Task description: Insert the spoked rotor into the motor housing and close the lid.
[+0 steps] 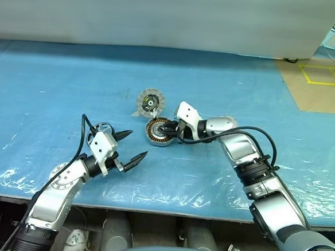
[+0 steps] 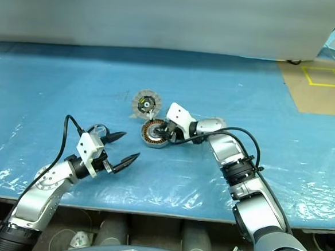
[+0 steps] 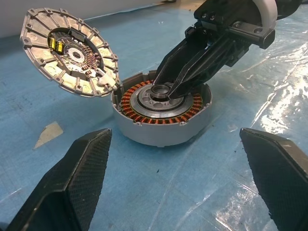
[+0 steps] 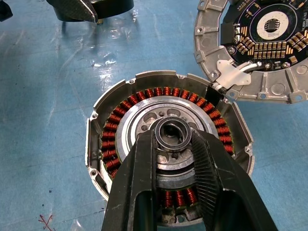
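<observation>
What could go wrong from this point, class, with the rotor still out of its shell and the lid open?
1. The right gripper is shut on a small metal ring inside the motor housing; letting go or pulling away carelessly might lift or tilt the ring.
2. The lid stands tilted open beside the housing, joined by a thin white connector; closing it could pinch that.
3. The left gripper hangs open and apart, so nothing steadies the housing.

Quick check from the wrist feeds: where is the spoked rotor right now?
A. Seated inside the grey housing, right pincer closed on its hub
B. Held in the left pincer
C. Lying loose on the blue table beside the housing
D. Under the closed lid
C: the spoked rotor lies on the table beside the motor housing, the right pincer clamped on a small ring in the housing, the lid open.
</observation>
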Action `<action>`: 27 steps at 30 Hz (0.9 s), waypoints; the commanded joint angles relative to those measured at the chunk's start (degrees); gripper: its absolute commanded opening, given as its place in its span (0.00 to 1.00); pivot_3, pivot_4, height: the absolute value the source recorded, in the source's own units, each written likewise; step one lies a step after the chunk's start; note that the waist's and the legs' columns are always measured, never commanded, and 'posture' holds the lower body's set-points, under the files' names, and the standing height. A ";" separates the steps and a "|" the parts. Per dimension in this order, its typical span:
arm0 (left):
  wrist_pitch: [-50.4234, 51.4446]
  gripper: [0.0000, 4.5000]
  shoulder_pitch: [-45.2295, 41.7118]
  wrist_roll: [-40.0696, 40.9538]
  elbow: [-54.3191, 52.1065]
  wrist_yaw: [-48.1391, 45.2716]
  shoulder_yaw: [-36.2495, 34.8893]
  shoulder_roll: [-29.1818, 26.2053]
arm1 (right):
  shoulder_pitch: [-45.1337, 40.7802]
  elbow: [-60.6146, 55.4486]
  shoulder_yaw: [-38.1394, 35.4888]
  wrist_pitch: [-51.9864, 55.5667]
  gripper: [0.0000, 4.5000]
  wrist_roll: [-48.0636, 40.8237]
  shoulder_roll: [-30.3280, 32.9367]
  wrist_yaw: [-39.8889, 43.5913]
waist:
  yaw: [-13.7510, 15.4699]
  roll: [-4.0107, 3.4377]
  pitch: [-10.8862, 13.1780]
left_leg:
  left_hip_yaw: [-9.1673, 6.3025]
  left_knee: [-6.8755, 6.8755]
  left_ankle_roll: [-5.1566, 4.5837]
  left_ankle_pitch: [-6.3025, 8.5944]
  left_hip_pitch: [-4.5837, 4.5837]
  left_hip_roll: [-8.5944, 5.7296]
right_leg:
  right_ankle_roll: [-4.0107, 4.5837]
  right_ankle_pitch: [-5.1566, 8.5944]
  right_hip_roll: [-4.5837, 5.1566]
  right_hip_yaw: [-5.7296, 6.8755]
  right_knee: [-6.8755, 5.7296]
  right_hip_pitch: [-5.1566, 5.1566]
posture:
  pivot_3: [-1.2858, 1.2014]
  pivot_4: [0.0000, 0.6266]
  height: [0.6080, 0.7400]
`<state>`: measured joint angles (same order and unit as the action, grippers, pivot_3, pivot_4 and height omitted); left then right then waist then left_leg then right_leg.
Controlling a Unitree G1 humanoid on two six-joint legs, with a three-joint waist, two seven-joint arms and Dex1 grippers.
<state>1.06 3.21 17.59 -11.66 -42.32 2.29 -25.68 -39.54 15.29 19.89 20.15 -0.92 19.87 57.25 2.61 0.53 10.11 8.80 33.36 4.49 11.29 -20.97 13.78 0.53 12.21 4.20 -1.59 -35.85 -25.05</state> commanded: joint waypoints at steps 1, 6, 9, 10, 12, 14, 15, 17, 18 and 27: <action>-1.17 1.00 0.05 0.10 -0.82 -0.20 -0.90 -0.13 | 0.00 -0.40 0.42 -0.80 0.15 0.22 -0.18 0.18 | 0.00 0.00 0.00 | 0.00 0.00 0.00 0.00 0.00 0.00 | 0.00 0.00 0.00 0.00 0.00 0.00 | 0.52 0.24 1.00; -1.09 1.00 -0.20 0.05 -0.75 -0.34 -0.58 -0.05 | -0.01 -0.19 0.44 -0.96 0.15 0.55 -0.26 0.01 | 0.00 0.00 0.00 | 0.00 0.00 0.00 0.00 0.00 0.00 | 0.00 0.00 0.00 0.00 0.00 0.00 | 0.52 0.24 1.00; -1.10 1.00 -0.35 0.03 -0.67 -0.43 -0.54 -0.02 | 0.05 0.02 0.34 -1.00 0.15 0.68 -0.29 -0.06 | 0.00 0.00 0.00 | 0.00 0.00 0.00 0.00 0.00 0.00 | 0.00 0.00 0.00 0.00 0.00 0.00 | 0.52 0.24 1.00; -1.12 1.00 -0.36 0.00 -0.64 -0.47 -0.54 -0.04 | 0.06 0.08 0.30 -1.00 0.15 0.71 -0.30 -0.07 | 0.00 0.00 0.00 | 0.00 0.00 0.00 0.00 0.01 0.00 | 0.00 0.00 0.00 0.00 0.00 0.00 | 0.52 0.24 1.00; -1.09 1.00 -0.42 -0.01 -0.63 -0.55 -0.56 -0.11 | 0.08 0.24 0.22 -0.98 0.15 0.75 -0.27 -0.04 | 0.00 0.00 0.00 | 0.00 0.00 0.00 0.00 0.01 0.00 | 0.00 0.00 0.00 0.00 0.00 0.00 | 0.52 0.24 1.00; -1.07 1.00 -0.51 0.00 -0.60 -0.63 -0.63 -0.19 | 0.19 0.35 0.26 -0.86 0.15 0.78 -0.15 0.13 | 0.00 0.00 0.00 | 0.00 0.00 0.00 0.00 0.01 0.00 | 0.00 0.00 0.00 0.00 0.00 0.00 | 0.52 0.24 1.00; -1.07 1.00 -0.53 -0.02 -0.58 -0.68 -0.66 -0.24 | 0.26 0.35 0.22 -0.76 0.15 0.72 -0.12 0.22 | -0.01 0.00 0.00 | 0.00 0.00 0.00 0.00 0.01 0.00 | 0.00 0.00 0.00 0.00 0.00 0.00 | 0.52 0.24 1.00; -1.03 1.00 -0.58 -0.04 -0.55 -0.77 -0.70 -0.27 | 0.38 0.19 0.01 -0.70 0.31 0.38 -0.05 0.50 | 0.00 0.00 0.00 | 0.00 0.00 0.00 0.00 0.01 0.00 | 0.00 0.00 0.00 0.00 0.00 0.00 | 0.52 0.24 1.00; -0.96 1.00 -0.63 -0.07 -0.54 -0.83 -0.66 -0.28 | 0.37 -0.06 -1.19 -0.31 0.36 -0.98 -0.52 0.54 | 0.00 0.00 0.00 | 0.00 0.00 0.00 0.00 0.01 0.00 | 0.00 0.00 0.00 0.00 0.00 0.00 | 0.52 0.24 1.00; -0.90 1.00 -1.35 -0.20 0.08 -1.09 -0.59 -0.19 | -0.78 -2.18 -9.06 3.83 0.67 -11.01 -2.38 1.99 | 0.04 0.00 0.00 | 0.00 0.00 0.00 0.00 -0.01 0.00 | 0.00 0.00 0.00 0.00 0.01 0.00 | 0.52 0.24 1.00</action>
<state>1.03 2.33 17.50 -11.11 -43.27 2.31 -25.69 -39.22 15.11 12.25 24.06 -10.16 17.85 59.46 2.65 0.53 10.11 8.80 33.36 4.48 11.29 -20.98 13.78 0.53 12.21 4.20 -1.59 -35.84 -25.05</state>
